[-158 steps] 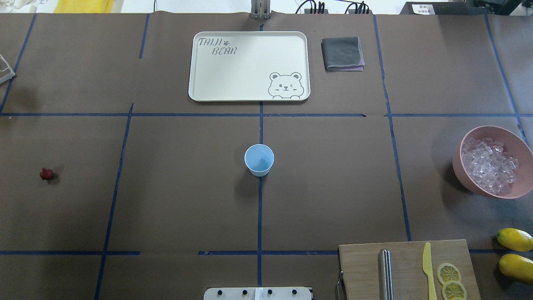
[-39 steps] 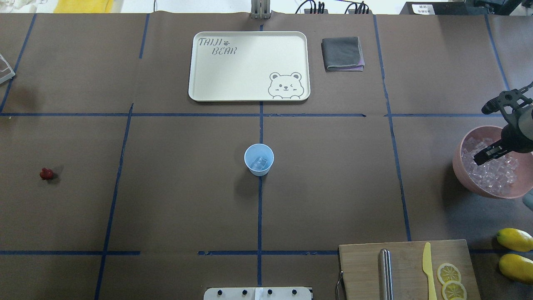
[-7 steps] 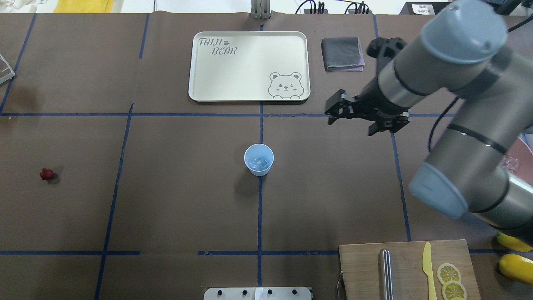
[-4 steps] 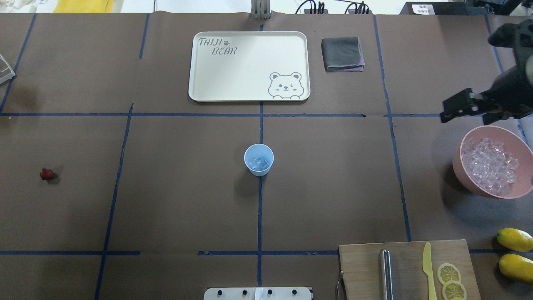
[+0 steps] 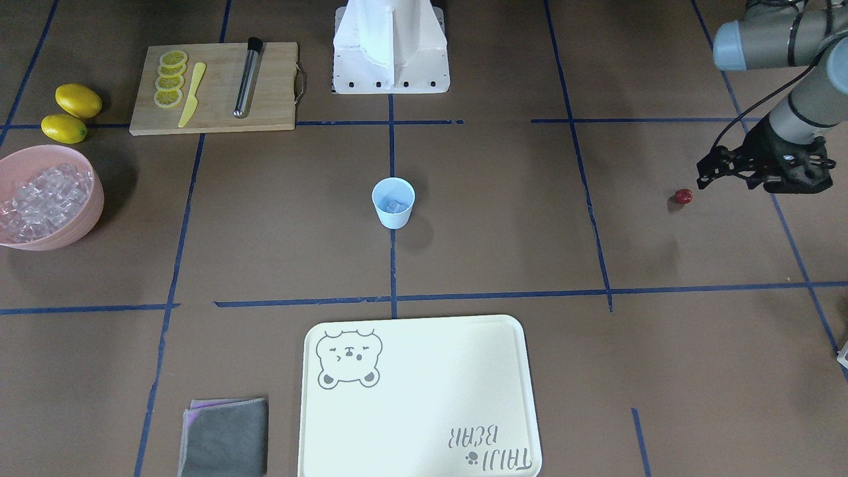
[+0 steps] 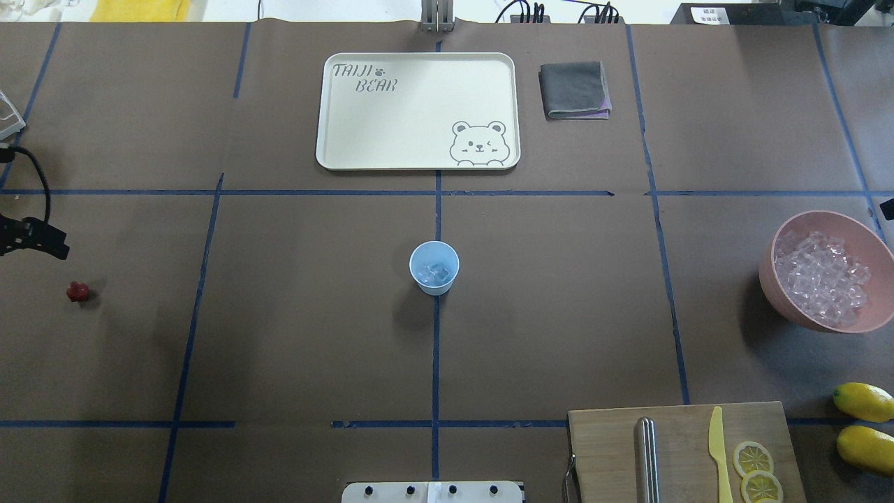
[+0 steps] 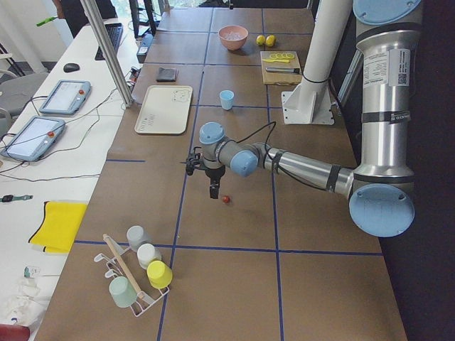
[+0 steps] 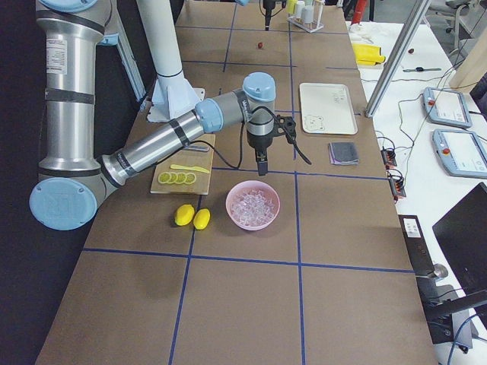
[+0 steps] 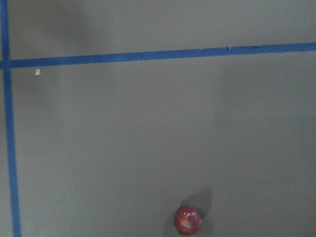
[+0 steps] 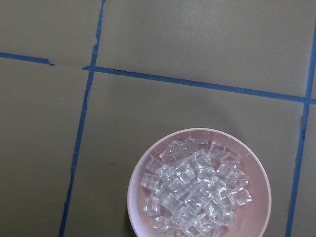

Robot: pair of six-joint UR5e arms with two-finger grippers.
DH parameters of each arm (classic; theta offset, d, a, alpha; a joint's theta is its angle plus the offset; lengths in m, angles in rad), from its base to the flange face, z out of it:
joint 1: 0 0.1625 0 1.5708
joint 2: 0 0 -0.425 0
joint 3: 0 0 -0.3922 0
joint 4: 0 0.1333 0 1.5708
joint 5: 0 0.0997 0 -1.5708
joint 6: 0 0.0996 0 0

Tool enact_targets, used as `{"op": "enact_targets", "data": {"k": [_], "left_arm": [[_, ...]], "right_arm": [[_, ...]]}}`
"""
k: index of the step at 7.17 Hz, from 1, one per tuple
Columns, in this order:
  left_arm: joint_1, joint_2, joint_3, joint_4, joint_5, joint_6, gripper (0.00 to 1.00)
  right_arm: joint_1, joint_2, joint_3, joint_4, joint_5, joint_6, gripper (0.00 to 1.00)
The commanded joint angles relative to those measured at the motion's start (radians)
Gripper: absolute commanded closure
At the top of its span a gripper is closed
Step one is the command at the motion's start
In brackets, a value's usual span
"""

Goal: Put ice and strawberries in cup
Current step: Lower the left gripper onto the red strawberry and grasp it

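Red comes next: you are at the fruit-fetching step.
Your small pale blue plastic cup point(image 5: 393, 202) stands mid-table with a few clear glassy ice cubes point(image 5: 396, 206) in its bottom. The small dark red rounded strawberry point(image 5: 683, 196) lies on the brown paper point(image 5: 503, 218), well apart from the cup, out on the robot's left. The left gripper point(image 5: 765, 182) hovers just beside the berry, spread wide, holding nothing. I judge you must shift it over the berry, lower, and close gently, since so round a thing may roll. The right gripper point(image 8: 261, 163) hangs near the large pink bowl point(image 8: 230, 204); whether it is open I cannot tell.
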Motion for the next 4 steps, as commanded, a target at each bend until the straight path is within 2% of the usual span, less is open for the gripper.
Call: {"op": "enact_targets", "data": {"k": [1,4], "left_arm": [[0.057,-0.001,0.06,-0.043,0.048,-0.033,0.0],[0.076,-0.005,0.144,-0.15,0.037,-0.041,0.0]], "right_arm": [[0.018,-0.004,-0.013,0.002,0.016,-0.037,0.0],[0.018,0.0,-0.013,0.002,0.017,-0.037,0.0]]}}
